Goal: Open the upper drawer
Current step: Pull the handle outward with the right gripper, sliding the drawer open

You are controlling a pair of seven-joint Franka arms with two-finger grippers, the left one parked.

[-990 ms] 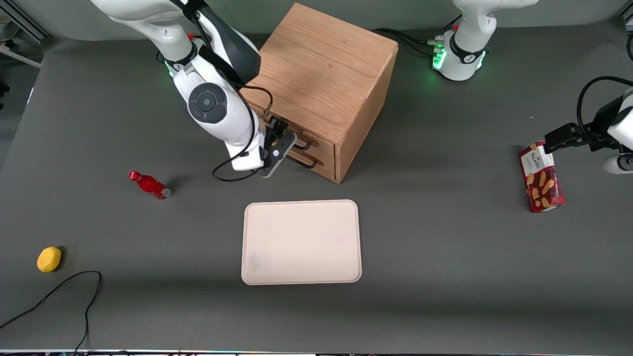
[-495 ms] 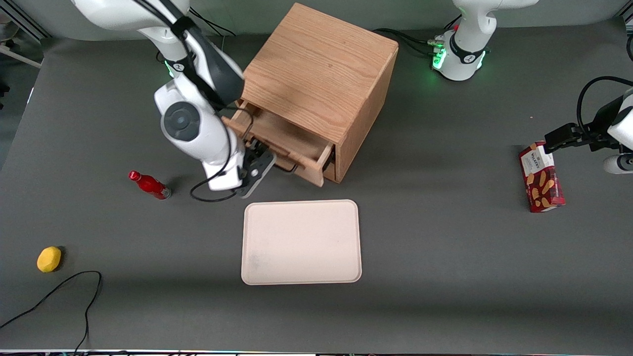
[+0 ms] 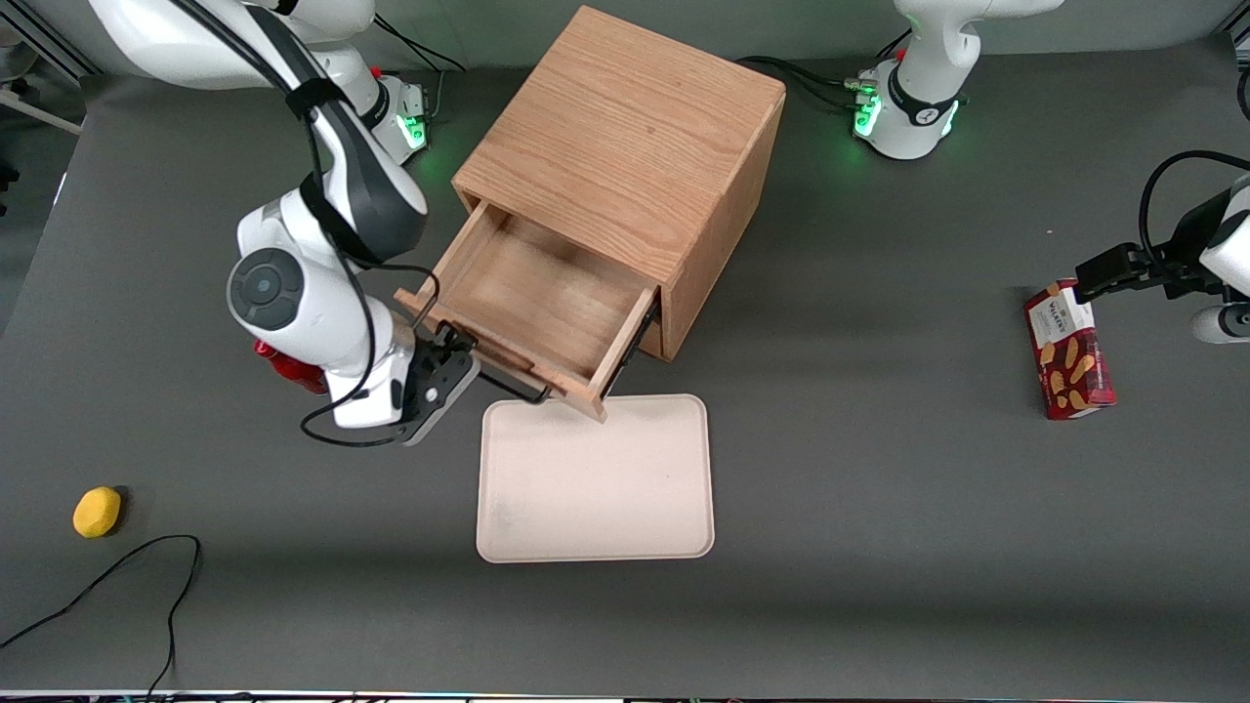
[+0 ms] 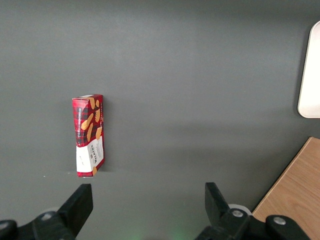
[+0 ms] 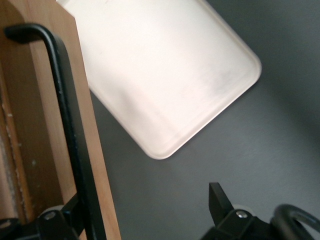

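Observation:
The upper drawer [image 3: 537,298] of the oak cabinet [image 3: 625,146] stands pulled far out, and its bare wooden inside shows. Its front edge reaches over the rim of the tray. Its thin black bar handle [image 3: 518,383] runs along the drawer front. My right gripper [image 3: 457,351] is at the handle's end toward the working arm. In the right wrist view the gripper [image 5: 145,205] is open, its fingers wide apart. The handle [image 5: 70,125] crosses the drawer front [image 5: 40,150] right beside one finger [image 5: 74,212]. The open upper drawer hides the lower drawer.
A cream tray [image 3: 596,478] lies nearer the front camera than the cabinet, also in the right wrist view [image 5: 165,75]. A red bottle [image 3: 283,369] is half hidden by my arm. A yellow fruit [image 3: 97,512] and a cable [image 3: 117,576] lie toward the working arm's end. A biscuit box [image 3: 1069,351] lies toward the parked arm's end.
The upper drawer went from shut to far open. My gripper moved toward the front camera along with the handle, and my arm swung away from the cabinet.

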